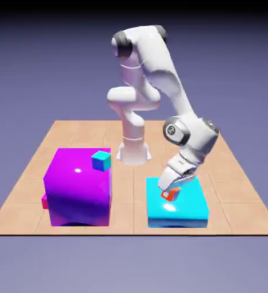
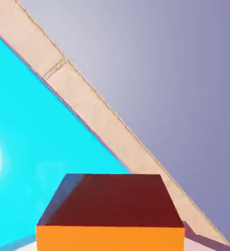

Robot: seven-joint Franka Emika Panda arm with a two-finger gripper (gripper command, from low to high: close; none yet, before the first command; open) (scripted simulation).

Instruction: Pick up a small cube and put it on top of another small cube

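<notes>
The small orange-red cube [image 1: 170,194] is on the flat cyan block [image 1: 184,209] at the exterior view's right, and my gripper [image 1: 169,190] is shut on it, tilted down from above. Whether the cube rests on the cyan top or hangs just above it, I cannot tell. In the hand view the orange-red cube [image 2: 111,211] fills the bottom middle and hides the fingertips, with the cyan block's top [image 2: 33,147] behind it. A small teal cube [image 1: 102,161] sits on top of the big purple block [image 1: 79,189] at the exterior view's left.
A small magenta-pink cube [image 1: 44,201] peeks out at the purple block's lower left side on the wooden table [image 1: 67,134]. The robot's base [image 1: 133,151] stands behind the two blocks. The table's edge [image 2: 87,105] runs diagonally across the hand view.
</notes>
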